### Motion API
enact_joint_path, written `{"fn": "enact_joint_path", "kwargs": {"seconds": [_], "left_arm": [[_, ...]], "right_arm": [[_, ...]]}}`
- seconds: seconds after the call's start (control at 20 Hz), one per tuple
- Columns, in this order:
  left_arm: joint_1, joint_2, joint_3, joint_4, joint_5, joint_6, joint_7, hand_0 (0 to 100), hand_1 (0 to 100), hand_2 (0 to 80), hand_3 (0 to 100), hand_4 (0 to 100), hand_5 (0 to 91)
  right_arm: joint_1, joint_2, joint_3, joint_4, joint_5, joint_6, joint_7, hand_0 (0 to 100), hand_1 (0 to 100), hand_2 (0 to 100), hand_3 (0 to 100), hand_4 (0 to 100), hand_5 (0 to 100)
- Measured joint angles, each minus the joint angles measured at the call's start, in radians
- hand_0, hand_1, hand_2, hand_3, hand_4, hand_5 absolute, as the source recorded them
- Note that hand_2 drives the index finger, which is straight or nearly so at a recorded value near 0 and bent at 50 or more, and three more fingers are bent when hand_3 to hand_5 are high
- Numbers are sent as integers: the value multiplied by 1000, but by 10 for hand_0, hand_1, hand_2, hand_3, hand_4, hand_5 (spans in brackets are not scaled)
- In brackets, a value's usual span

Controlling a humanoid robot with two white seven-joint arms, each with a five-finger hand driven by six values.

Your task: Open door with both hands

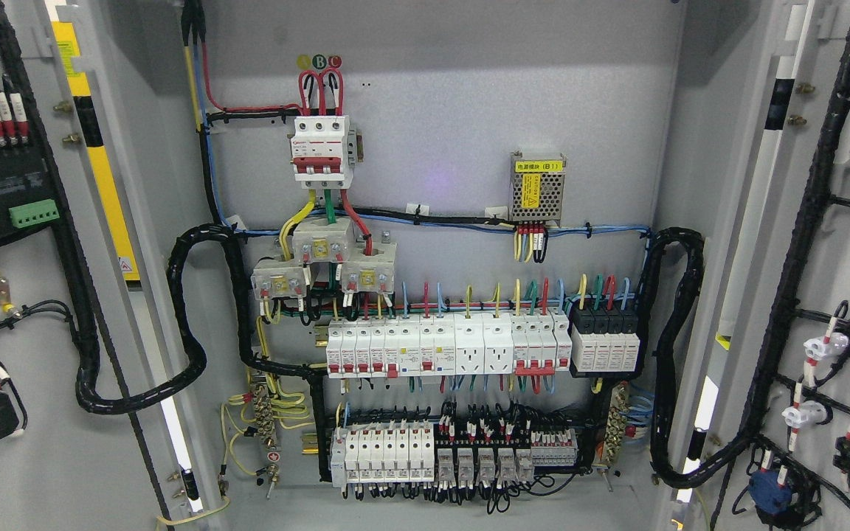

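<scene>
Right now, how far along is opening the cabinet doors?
It looks done: the left door and right door both stand swung wide, exposing the breaker rows on the back panel. Neither hand is in view, so nothing is in hand and nothing seems left.

Single head view, facing straight into the open cabinet (440, 110), close up, both doors (26, 295) swung aside

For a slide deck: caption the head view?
Electrical cabinet with both doors open, breakers and wiring exposed; no hand visible.
</scene>
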Motion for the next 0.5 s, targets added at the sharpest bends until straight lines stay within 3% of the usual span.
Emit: {"fn": "enact_joint_path", "kwargs": {"seconds": [0.5], "left_arm": [[30,-31,-27,-122,-15,21,10,0,0,0,0,0,0]], "right_arm": [[6,-26,74,-8,2,-4,-6,201,122,0,0,0,0]]}}
